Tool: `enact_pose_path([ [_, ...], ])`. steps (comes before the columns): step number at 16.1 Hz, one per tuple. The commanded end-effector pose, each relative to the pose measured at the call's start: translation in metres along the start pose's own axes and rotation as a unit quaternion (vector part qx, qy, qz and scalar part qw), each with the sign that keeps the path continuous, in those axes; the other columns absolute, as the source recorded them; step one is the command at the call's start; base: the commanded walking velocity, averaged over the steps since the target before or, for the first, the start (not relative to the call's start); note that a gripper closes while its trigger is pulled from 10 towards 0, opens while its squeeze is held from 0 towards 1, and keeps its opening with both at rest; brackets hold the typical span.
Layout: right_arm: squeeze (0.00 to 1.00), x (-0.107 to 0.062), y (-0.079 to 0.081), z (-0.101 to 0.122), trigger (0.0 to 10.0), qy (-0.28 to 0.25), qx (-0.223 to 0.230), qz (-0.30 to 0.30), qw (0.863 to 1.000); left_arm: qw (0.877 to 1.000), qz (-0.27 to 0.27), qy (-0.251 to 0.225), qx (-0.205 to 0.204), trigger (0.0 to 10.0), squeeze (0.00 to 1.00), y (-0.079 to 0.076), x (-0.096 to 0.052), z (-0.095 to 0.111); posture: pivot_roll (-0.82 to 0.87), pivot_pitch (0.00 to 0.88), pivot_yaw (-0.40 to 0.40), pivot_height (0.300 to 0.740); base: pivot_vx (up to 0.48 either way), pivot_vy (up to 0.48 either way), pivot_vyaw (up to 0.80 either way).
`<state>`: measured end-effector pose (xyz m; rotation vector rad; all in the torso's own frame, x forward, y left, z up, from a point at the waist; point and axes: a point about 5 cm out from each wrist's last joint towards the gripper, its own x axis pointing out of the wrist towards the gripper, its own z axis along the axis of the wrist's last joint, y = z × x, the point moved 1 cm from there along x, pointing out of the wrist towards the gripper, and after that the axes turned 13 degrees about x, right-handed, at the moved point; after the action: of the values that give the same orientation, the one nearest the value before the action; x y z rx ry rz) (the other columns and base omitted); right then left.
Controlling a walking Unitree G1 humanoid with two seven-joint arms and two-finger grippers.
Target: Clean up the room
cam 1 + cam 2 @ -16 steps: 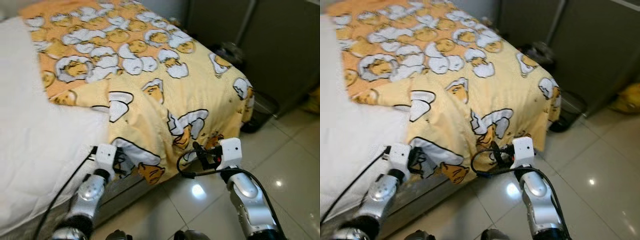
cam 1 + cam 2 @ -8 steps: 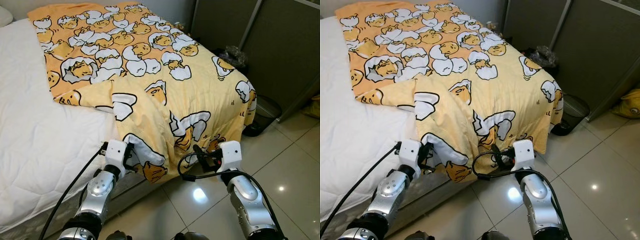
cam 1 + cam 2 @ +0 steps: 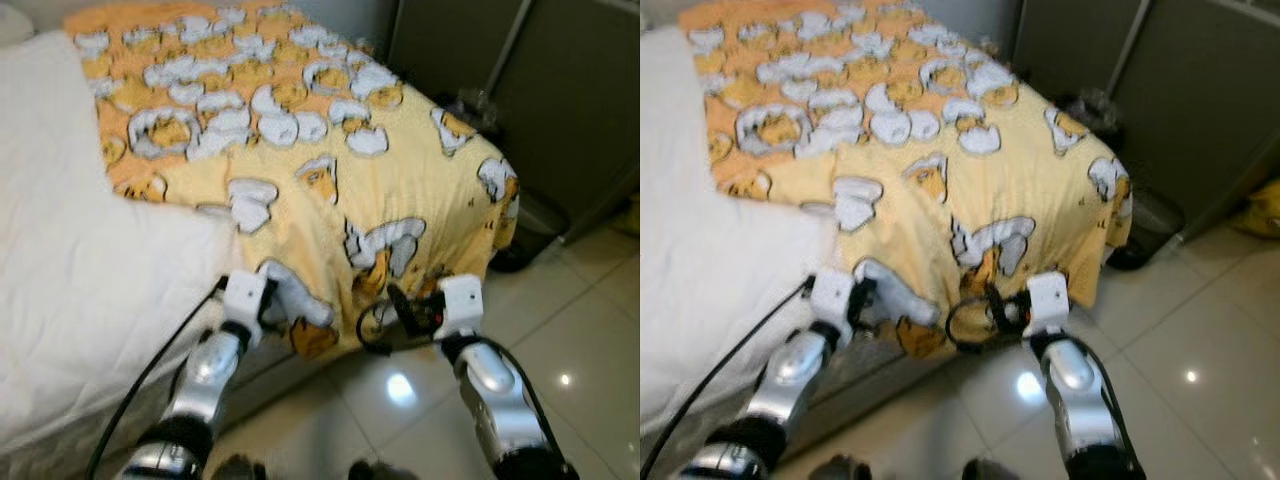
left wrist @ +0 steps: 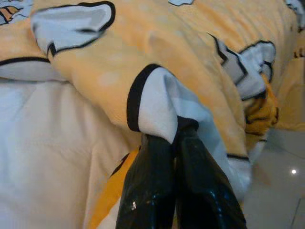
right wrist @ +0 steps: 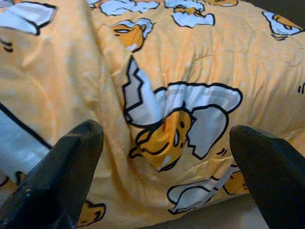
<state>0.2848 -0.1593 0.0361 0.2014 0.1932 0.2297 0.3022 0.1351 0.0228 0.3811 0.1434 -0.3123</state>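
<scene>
A yellow-orange blanket (image 3: 330,190) printed with egg cartoons covers the right half of the bed and hangs over its foot end. My left gripper (image 3: 275,305) is shut on a folded corner of the blanket (image 4: 157,102) at the bed's near edge, the cloth pinched between its fingers (image 4: 157,181). My right gripper (image 3: 400,305) stands open just in front of the hanging blanket edge (image 5: 176,129), its two fingers (image 5: 62,176) spread wide and touching nothing.
A white quilted mattress (image 3: 80,290) lies bare on the left. Glossy tiled floor (image 3: 570,330) runs to the right of the bed. A dark cabinet (image 3: 560,90) and a dark bin (image 3: 530,225) stand past the bed's far corner.
The camera shifted and blurred slightly. My left gripper with the blanket corner has edged a little to the right and up; the right gripper stays open at the same spot.
</scene>
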Motion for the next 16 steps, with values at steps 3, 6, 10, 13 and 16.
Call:
enact_pose_path([
  [3, 0.00, -0.004, -0.006, -0.003, 10.0, 0.002, -0.001, -0.007, 1.000, 1.000, -0.023, 0.017, 0.008, 10.0, 0.00, -0.013, 0.000, -0.005, -0.02, 0.000, -0.024, 0.740, 0.000, 0.000, 0.00],
  [6, 0.00, -0.005, -0.005, -0.004, 10.0, 0.003, -0.002, -0.005, 1.000, 0.998, -0.048, 0.026, 0.015, 10.0, 0.00, -0.023, -0.003, -0.010, -0.02, 0.000, -0.024, 0.740, 0.000, 0.000, 0.00],
  [10, 0.00, -0.007, -0.005, -0.007, 10.0, 0.009, -0.002, 0.000, 1.000, 0.988, -0.119, 0.095, -0.005, 10.0, 0.00, -0.047, -0.020, -0.039, -0.02, 0.000, -0.030, 0.740, 0.000, 0.000, 0.00],
  [13, 0.00, -0.008, -0.004, -0.009, 10.0, 0.015, -0.003, 0.004, 1.000, 0.974, -0.176, 0.135, -0.033, 10.0, 0.00, -0.069, -0.031, -0.053, -0.02, 0.000, -0.033, 0.740, 0.000, 0.000, 0.00],
  [16, 0.00, -0.014, -0.005, -0.011, 10.0, 0.021, -0.006, 0.010, 1.000, 0.960, -0.235, 0.143, -0.042, 10.0, 0.00, -0.092, -0.045, -0.059, -0.03, 0.000, -0.047, 0.740, 0.000, 0.000, 0.00],
])
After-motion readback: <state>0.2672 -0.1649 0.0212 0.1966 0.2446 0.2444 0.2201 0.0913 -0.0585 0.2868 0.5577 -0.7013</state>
